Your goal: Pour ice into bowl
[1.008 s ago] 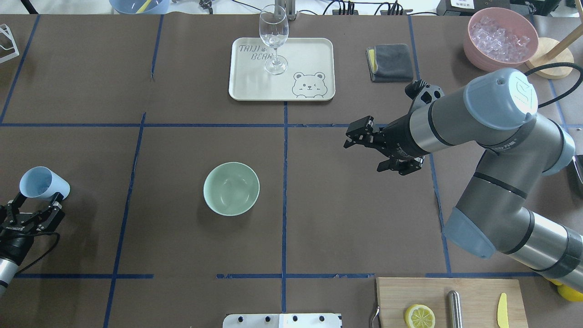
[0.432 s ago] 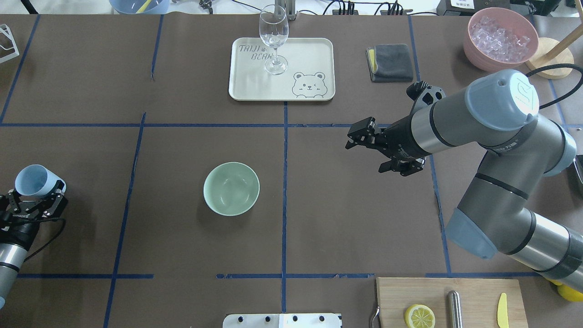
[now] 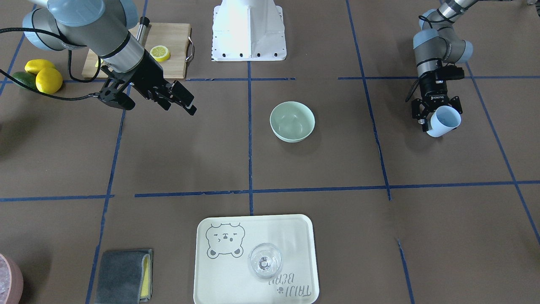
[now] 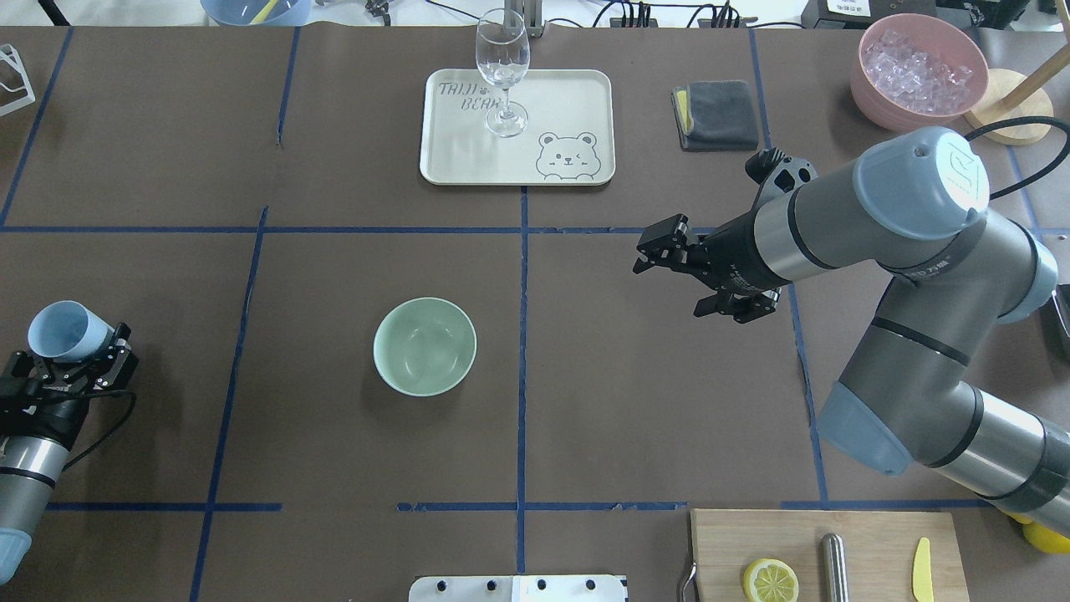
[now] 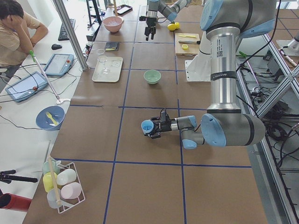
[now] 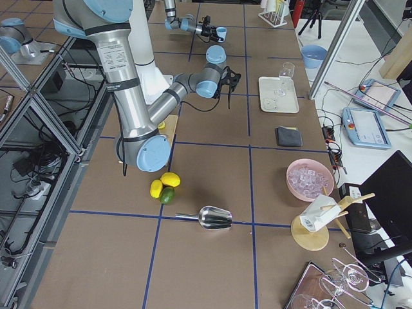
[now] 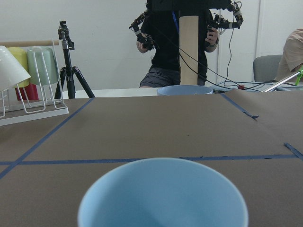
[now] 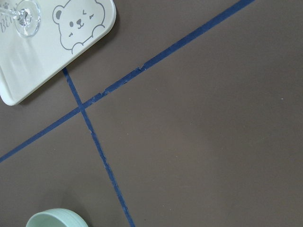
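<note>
Brown table (image 4: 652, 401), gridded with blue tape lines (image 4: 522, 276). Just left of the centre line in the overhead view sits the mint-green bowl (image 4: 425, 346), upright. Far side: the cream bear tray (image 4: 568, 92) across that line, a folded grey cloth (image 4: 717, 114) to its right, then the pink container (image 4: 869, 99) in the corner. Near edge, right: the wooden cutting board (image 4: 869, 543). Past it, two lemons (image 3: 49, 80) touching a lime (image 3: 21, 79), and a metal scoop (image 6: 214, 217) on its side.

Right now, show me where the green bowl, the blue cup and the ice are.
bowl (image 4: 425, 346): overhead exterior view, on its bare inner floor.
blue cup (image 4: 60, 329): overhead exterior view, on the inside of its open mouth.
ice (image 4: 919, 63): overhead exterior view, on the middle of the heap of cubes.
</note>
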`<state>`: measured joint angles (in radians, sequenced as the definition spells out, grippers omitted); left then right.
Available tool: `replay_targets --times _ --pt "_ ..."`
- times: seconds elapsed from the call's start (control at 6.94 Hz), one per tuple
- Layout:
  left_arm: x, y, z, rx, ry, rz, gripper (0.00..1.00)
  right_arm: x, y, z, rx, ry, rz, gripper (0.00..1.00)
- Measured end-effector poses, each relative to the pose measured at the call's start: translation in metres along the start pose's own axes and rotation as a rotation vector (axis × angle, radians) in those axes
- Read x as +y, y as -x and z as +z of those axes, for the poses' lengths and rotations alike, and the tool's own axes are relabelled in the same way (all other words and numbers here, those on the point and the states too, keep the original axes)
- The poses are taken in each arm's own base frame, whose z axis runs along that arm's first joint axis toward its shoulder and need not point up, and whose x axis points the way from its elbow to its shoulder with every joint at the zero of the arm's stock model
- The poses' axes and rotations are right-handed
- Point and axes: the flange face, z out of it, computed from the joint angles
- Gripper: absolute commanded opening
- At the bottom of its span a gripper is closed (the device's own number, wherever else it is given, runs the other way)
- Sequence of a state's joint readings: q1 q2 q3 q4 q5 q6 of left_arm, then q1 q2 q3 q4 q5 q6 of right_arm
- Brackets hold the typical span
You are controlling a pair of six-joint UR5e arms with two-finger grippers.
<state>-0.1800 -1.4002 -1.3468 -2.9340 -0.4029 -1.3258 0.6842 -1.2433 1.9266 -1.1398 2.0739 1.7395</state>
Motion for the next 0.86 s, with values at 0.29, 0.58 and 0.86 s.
replay_targets --times 0.29,0.58,0.86 --pt "-0.005 0.002 0.008 -0.008 0.014 0.048 0.00 0.001 0.001 -0.001 -0.002 0.000 -0.001 1.00" --pt "-0.027 -0.042 0.010 0.091 0.038 0.073 0.00 0.003 0.001 -0.006 -0.010 0.000 -0.005 1.00" --pt "-0.062 -0.138 0.006 0.270 0.001 0.160 0.00 0.004 -0.002 -0.009 -0.011 0.001 -0.005 1.00"
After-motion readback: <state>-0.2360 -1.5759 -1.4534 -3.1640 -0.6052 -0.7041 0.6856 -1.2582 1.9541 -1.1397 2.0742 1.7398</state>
